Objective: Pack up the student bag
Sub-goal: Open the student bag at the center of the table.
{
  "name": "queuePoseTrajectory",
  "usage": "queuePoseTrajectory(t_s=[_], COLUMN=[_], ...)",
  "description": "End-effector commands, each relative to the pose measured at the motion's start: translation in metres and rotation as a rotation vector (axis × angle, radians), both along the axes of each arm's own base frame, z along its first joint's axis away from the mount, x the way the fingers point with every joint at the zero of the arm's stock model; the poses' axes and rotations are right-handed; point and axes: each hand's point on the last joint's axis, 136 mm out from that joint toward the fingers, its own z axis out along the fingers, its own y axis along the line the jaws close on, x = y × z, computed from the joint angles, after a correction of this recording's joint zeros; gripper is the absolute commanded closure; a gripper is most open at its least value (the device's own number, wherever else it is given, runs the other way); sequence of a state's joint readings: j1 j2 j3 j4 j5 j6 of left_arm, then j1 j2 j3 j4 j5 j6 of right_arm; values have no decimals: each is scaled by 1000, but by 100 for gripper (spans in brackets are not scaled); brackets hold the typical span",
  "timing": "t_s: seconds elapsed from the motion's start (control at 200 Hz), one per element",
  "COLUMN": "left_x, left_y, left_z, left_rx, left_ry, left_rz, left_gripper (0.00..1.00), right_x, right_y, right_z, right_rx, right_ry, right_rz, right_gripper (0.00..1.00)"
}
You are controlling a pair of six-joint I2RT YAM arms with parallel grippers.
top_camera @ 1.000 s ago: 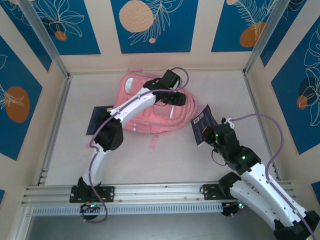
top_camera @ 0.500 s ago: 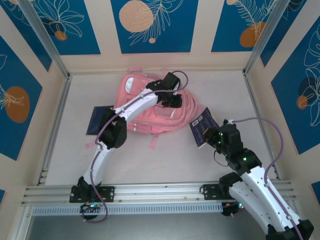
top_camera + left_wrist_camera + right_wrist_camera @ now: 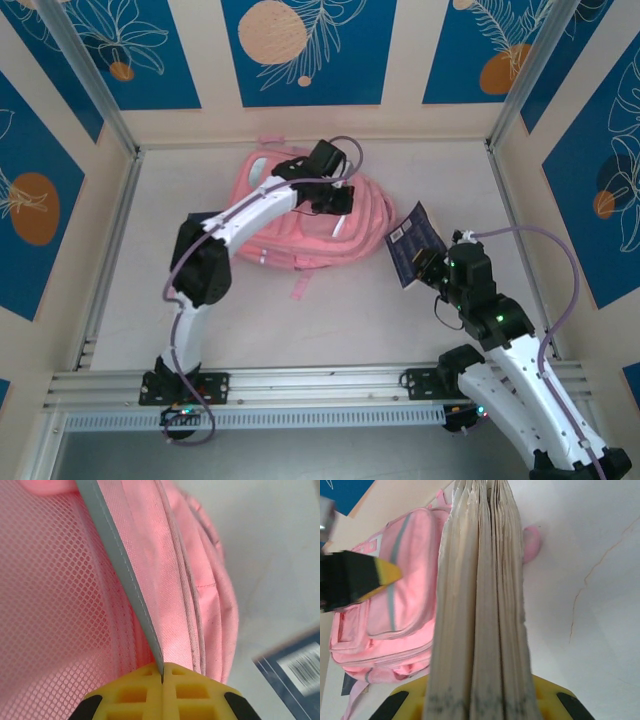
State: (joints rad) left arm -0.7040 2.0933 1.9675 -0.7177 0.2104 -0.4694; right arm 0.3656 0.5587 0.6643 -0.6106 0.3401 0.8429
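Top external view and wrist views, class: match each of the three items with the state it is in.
1. left end effector
2. right end effector
3. large soft pink fabric backpack

A. lying on the table
B. shut on the thick dark blue book
C. pinching the backpack's grey trim strip

Pairs: 1-C, 2-B, 3-A

Free along the near strip of table and the far right corner. Blocked at far centre by the student bag under the left arm, just right by a raised book.
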Motion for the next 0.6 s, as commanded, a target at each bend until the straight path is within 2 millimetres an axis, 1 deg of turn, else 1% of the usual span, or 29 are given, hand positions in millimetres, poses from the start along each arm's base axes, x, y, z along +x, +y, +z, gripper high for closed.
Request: queuePoseTrajectory(t_s=[0.0, 0.075, 0.165, 0.215, 0.35, 0.43, 0.525, 0.545, 0.595], left_x=[-34, -50, -67, -77, -103, -116, -124, -125, -126], left_y=[4, 12, 24, 29, 36, 37, 38, 39, 43], left_z=[72, 86, 93, 98, 108, 103, 86, 82, 76], left_rx=[-118, -143, -158, -176, -232, -263, -245, -235, -198], left_ry=[-73, -85, -87, -84, -69, -39, 11, 15, 4], left_rz=[-100, -130, -137, -151, -204, -225, -230, -228, -214], left_gripper=[100, 100, 100, 100, 100, 100, 100, 97, 84], right_x=[2, 3, 3, 4, 4, 3, 4, 4, 6], right_y=[-8, -7, 1, 14, 54, 76, 94, 97, 99], right_z=[19, 21, 20, 22, 23, 22, 22, 22, 22], right_rx=[-38, -33, 12, 60, 255, 391, 558, 593, 683], right_ry=[-56, -63, -66, -79, -93, -70, -21, -10, 18], right_rz=[-19, -14, 14, 64, 226, 304, 359, 361, 350], right_gripper=[100, 100, 100, 100, 99, 98, 100, 100, 100])
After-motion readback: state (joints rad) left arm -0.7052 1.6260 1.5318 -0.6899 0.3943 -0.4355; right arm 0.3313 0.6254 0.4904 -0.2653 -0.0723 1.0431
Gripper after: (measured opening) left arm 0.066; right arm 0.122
